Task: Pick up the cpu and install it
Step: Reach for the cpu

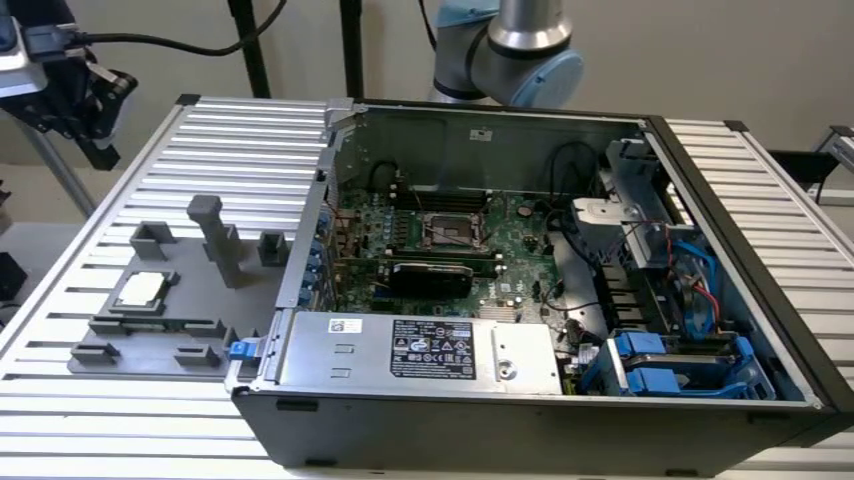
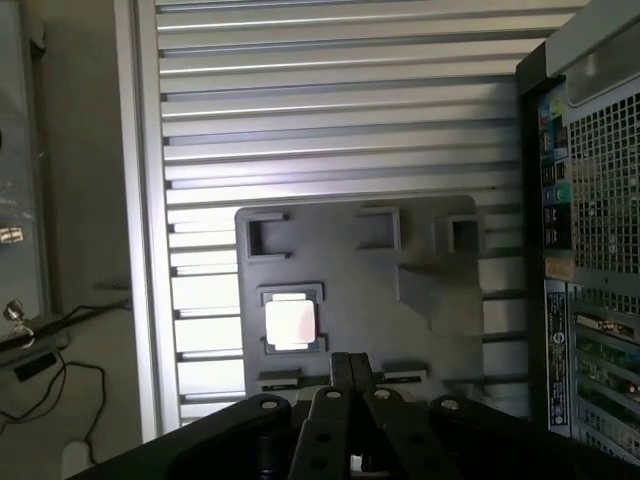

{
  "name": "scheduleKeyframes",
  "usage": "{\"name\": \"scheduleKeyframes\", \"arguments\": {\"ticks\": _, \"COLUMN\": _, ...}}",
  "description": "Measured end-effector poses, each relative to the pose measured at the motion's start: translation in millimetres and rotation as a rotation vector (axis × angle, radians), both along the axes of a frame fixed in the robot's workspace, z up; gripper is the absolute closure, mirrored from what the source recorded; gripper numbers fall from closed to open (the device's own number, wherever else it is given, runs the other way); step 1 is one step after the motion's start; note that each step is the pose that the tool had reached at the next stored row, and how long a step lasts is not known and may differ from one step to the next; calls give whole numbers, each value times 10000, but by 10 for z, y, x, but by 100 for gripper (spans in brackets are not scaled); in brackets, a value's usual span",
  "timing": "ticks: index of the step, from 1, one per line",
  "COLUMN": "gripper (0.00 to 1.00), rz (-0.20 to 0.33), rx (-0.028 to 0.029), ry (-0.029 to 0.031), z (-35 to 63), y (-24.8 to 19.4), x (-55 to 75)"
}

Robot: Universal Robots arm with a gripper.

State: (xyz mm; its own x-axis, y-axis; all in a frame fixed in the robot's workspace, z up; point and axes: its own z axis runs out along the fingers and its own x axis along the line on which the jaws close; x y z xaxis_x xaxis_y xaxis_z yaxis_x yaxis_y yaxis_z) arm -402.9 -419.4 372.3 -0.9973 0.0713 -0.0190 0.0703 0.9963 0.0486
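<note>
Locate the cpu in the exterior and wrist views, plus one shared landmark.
Exterior view: cpu lies in a recess of the grey fixture plate, on the exterior view's left of the computer case.
Wrist view: cpu in the same recess, just beyond the shut gripper.
Shared landmark: the grey fixture plate.

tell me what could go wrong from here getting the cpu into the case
1. The gripper is shut and apart from the grey fixture; lowered like this, it might press on the cpu rather than grip it.
2. Raised blocks stand near the cpu's seat; fingers could catch on them.
3. The socket lies deep inside the open case near cables, so the chip or arm could snag.
</note>
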Motion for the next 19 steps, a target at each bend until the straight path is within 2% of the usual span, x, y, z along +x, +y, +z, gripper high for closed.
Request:
{"name": "scheduleKeyframes", "arguments": {"ticks": 6, "gripper": 89, "rz": 1, "rx": -3, "ry": 14, "z": -73, "y": -21, "x": -261}}
{"name": "scheduleKeyframes", "arguments": {"ticks": 11, "gripper": 89, "rz": 1, "rx": -5, "ry": 39, "z": -96, "y": -146, "x": -310}}
{"name": "scheduleKeyframes", "arguments": {"ticks": 19, "gripper": 89, "rz": -3, "rx": 11, "ry": 40, "z": -96, "y": -150, "x": -310}}
